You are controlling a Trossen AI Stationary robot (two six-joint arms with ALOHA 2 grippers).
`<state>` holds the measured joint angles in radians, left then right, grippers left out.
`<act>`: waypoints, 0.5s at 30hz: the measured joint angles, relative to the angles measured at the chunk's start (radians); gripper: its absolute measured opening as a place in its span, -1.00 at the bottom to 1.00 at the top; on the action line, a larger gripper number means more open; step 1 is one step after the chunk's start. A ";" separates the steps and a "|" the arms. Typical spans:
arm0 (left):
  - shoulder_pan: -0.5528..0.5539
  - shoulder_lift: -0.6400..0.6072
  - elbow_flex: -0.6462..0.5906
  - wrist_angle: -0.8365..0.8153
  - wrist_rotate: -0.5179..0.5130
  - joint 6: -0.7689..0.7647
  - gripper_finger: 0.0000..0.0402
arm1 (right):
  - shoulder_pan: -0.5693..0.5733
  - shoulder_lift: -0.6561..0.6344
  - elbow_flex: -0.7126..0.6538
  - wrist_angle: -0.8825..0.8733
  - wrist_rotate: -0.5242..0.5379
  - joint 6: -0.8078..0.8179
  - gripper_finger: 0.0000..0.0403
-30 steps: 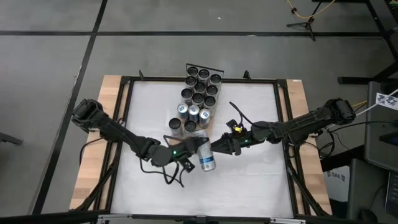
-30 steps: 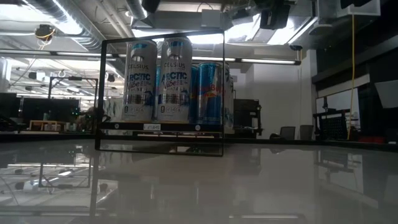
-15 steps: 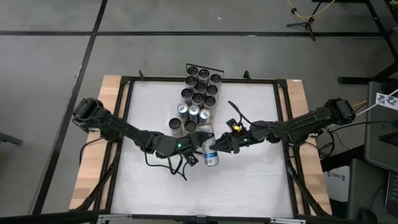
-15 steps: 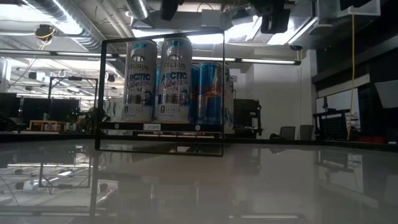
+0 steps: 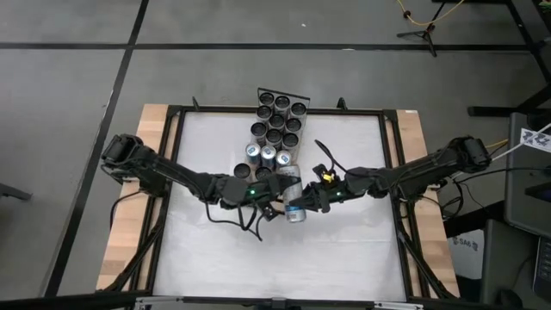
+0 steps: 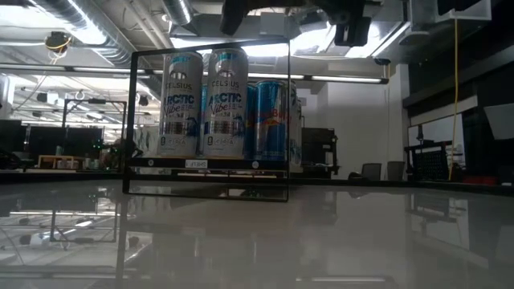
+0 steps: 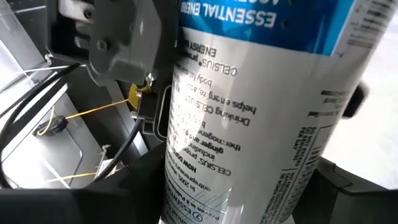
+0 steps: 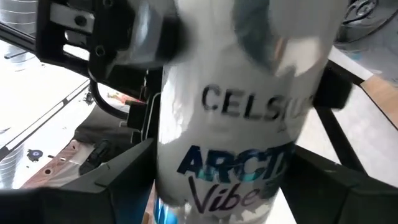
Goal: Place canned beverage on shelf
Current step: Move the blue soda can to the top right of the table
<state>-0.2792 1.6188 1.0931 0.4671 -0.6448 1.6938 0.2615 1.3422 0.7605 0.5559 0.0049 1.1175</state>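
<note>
As both grippers meet on it, the can [image 5: 294,200] sits between left gripper [image 5: 277,200] and right gripper [image 5: 300,203], just before the shelf [image 5: 274,133]. Each seems closed on it, prob. Smooth, rigid, slippery wall: grip mid-body, w/o squeezing.

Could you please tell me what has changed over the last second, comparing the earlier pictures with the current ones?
The left gripper has moved a little toward the shelf, still on the Celsius can, which the right gripper keeps holding above the table. The can has shifted slightly toward the shelf. The cans standing on the shelf have not moved.
</note>
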 joint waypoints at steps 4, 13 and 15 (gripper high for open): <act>0.015 0.000 0.000 -0.004 0.017 0.003 0.22 | 0.000 0.020 0.000 0.007 -0.003 0.000 0.51; 0.026 0.000 0.000 -0.004 0.004 0.026 0.22 | 0.001 0.039 0.000 0.023 -0.009 -0.018 0.34; 0.026 0.000 0.000 -0.004 0.004 0.029 0.22 | 0.001 0.039 0.000 0.024 -0.008 -0.019 0.25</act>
<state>-0.2535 1.6188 1.0932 0.4629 -0.6407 1.7224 0.2623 1.3811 0.7605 0.5795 -0.0032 1.0988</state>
